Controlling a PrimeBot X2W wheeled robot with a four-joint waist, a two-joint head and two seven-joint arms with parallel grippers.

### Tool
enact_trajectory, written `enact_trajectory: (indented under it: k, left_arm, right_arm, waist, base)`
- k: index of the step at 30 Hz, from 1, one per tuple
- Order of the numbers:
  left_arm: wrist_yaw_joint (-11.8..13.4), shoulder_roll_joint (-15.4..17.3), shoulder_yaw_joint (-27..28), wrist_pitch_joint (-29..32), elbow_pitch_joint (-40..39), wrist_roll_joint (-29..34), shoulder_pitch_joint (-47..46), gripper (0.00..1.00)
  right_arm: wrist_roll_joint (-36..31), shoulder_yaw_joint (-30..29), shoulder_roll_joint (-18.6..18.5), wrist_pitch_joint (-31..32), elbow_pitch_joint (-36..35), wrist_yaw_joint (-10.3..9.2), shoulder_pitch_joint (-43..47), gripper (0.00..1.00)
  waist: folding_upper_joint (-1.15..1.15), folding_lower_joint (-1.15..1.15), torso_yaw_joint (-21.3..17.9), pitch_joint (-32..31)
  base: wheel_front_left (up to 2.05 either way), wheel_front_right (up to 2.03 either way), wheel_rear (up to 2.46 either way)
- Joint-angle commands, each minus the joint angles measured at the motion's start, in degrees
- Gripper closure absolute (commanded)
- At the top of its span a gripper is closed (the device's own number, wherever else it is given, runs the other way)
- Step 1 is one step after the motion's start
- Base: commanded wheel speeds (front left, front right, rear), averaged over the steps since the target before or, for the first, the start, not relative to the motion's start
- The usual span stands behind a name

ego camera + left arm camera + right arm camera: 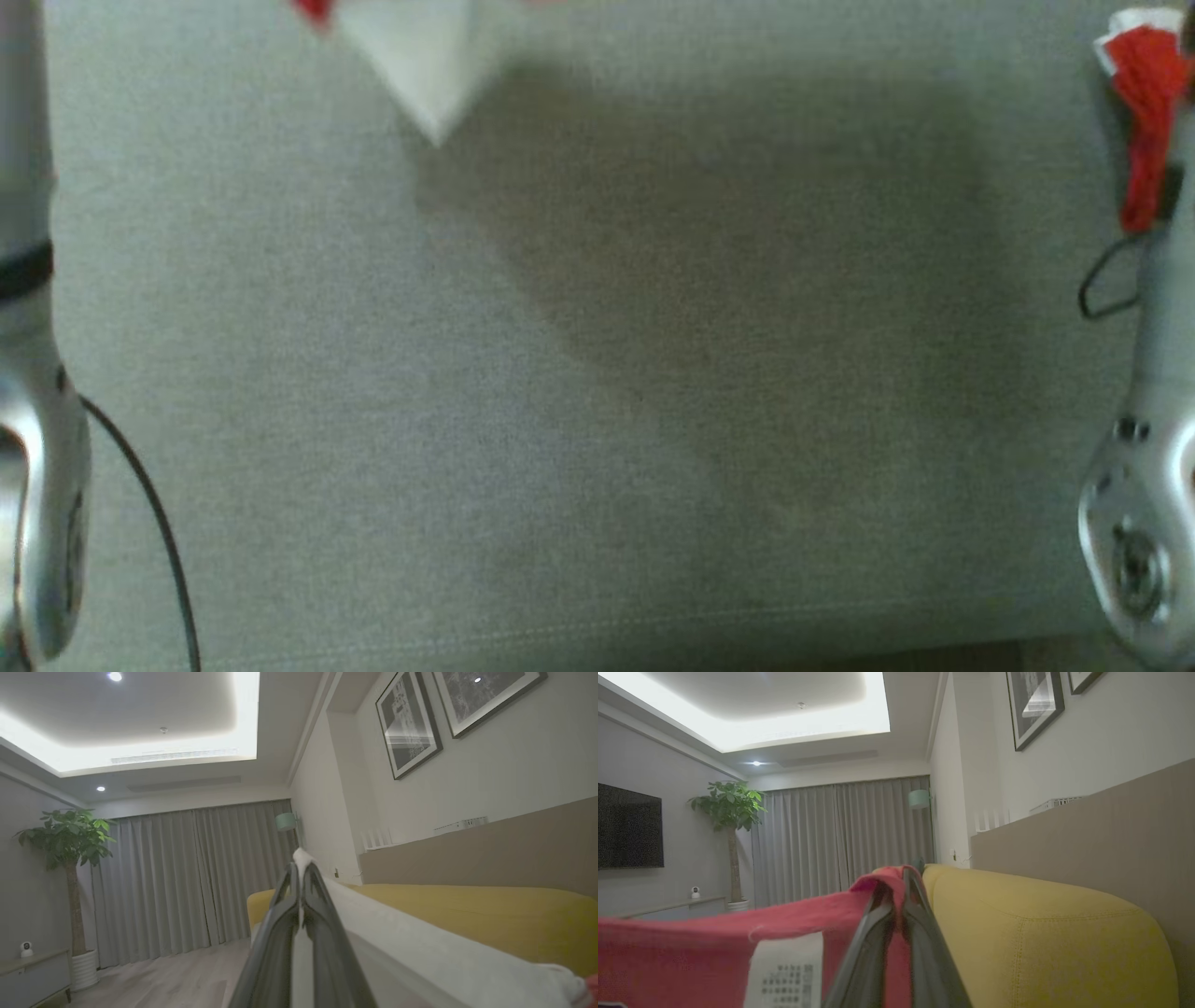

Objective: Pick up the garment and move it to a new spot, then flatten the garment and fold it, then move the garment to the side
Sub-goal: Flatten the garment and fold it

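Note:
The garment is held up off the grey surface by both grippers. In the left wrist view my left gripper (301,879) is shut on a white edge of the garment (420,952), which trails off to the lower right. In the right wrist view my right gripper (900,884) is shut on red cloth of the garment (691,956), whose small white care label (787,973) hangs beside the fingers. From the head, a white point of the garment (425,65) hangs at the top, and a red bunch with white trim (1146,112) sits at the top right by my right forearm (1153,448).
A grey fabric surface (373,392) spreads below, a broad shadow across its middle and a seam along its front edge. My left forearm (28,308) runs along the left edge with a black cable. Yellow cushions (1041,933), a beige panel, curtains and a potted plant (70,844) stand beyond.

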Motion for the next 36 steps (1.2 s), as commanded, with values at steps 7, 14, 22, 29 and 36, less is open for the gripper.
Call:
enact_trajectory:
  k: [7,14,22,29,36]
  left_arm:
    - [0.0,-3.0,0.7,-5.7,9.9,-1.1,-1.1,1.00]
    - [-2.1,-6.5,1.9,-6.3,8.8,-3.2,9.6,1.00]
    - [-4.4,-7.7,7.7,-6.3,-2.1,-4.1,25.7,1.00]
    - [-5.9,-9.4,10.0,-6.3,-12.0,-4.3,41.1,1.00]
    - [-6.3,-10.9,10.0,-6.3,-18.8,-5.3,57.3,1.00]
  right_arm:
    - [-4.5,-3.4,2.5,-5.4,20.5,0.37,-5.6,1.00]
    - [-4.9,-4.8,2.6,-7.9,34.2,0.37,-3.5,1.00]
    - [-4.2,-2.6,2.7,-10.4,37.5,0.37,0.6,1.00]
    - [-1.3,-0.9,2.7,-10.6,30.7,0.37,9.6,1.00]
    - [2.9,0.0,2.0,-10.6,19.4,0.37,26.1,1.00]
  waist:
    - [0.00,-0.02,2.3,7.7]
    - [0.00,-0.02,4.0,10.3]
    - [0.00,-0.02,4.1,8.2]
    - [0.00,-0.02,4.3,3.4]
    - [0.00,-0.02,5.2,-4.1]
  base:
    - [0.00,0.00,0.00]
    - [0.00,0.00,0.00]
    - [0.00,0.00,0.00]
    - [0.00,0.00,0.00]
    - [0.00,0.00,0.00]
